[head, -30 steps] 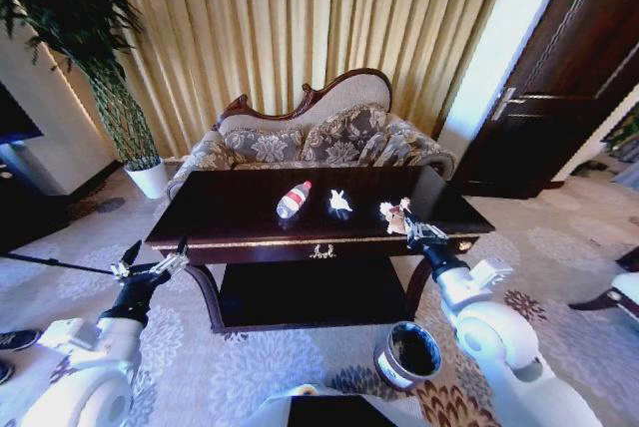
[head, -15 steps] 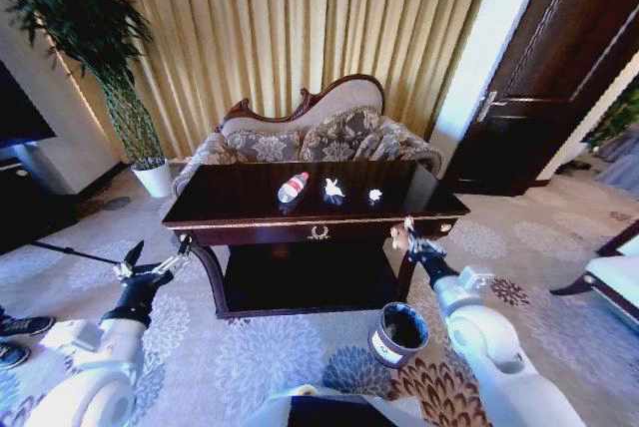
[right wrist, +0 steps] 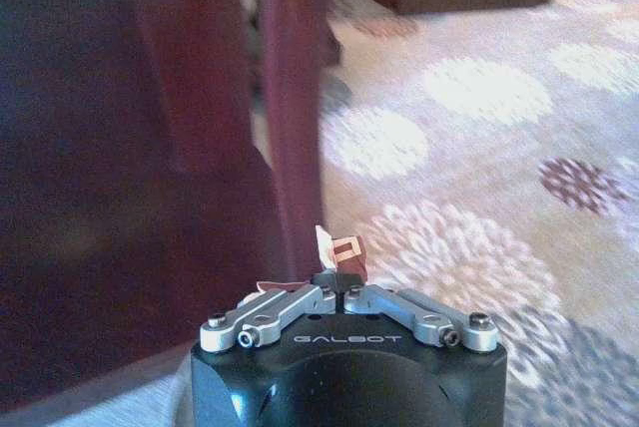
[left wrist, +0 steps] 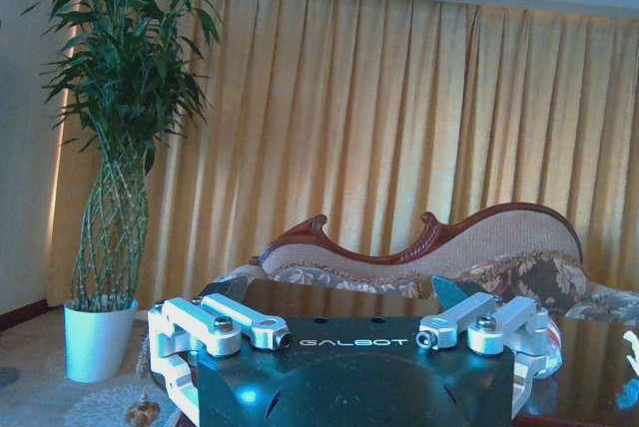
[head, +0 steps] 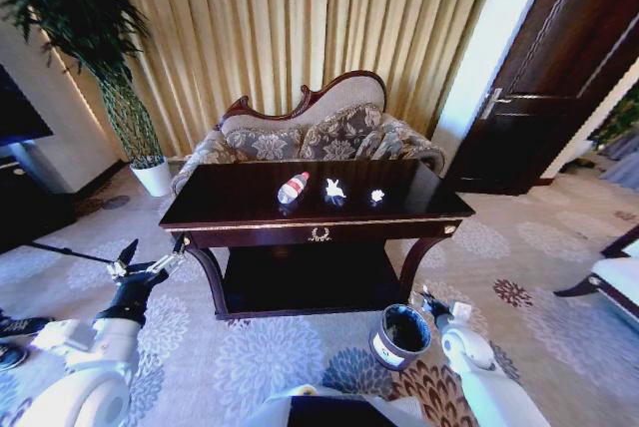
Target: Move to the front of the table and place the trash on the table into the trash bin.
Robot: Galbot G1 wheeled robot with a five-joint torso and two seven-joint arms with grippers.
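Nearest the camera, the right gripper [head: 427,299] was held low over the patterned carpet [head: 250,347], just beside the rim of the trash bin [head: 397,333]. In the right wrist view its fingers were closed tight on a small scrap of paper [right wrist: 339,250], white with a reddish mark; most of the scrap was hidden behind the fingertips, and what kind of item it was could not be made out. The bin's black inside was seen from the head view, but its contents could not be told.

On the robot's left, the left gripper [head: 150,264] was held out off the table's corner with its fingers spread wide and nothing between them.

Farther on, the table [head: 250,210] was seen with a bottle [head: 293,188] lying on its side, a crumpled paper wad [head: 334,189] beside it, and a smaller wad [head: 376,195] further right. Behind it stood the sofa [head: 319,133], partly cut off by the tabletop, then the curtains [head: 290,28].
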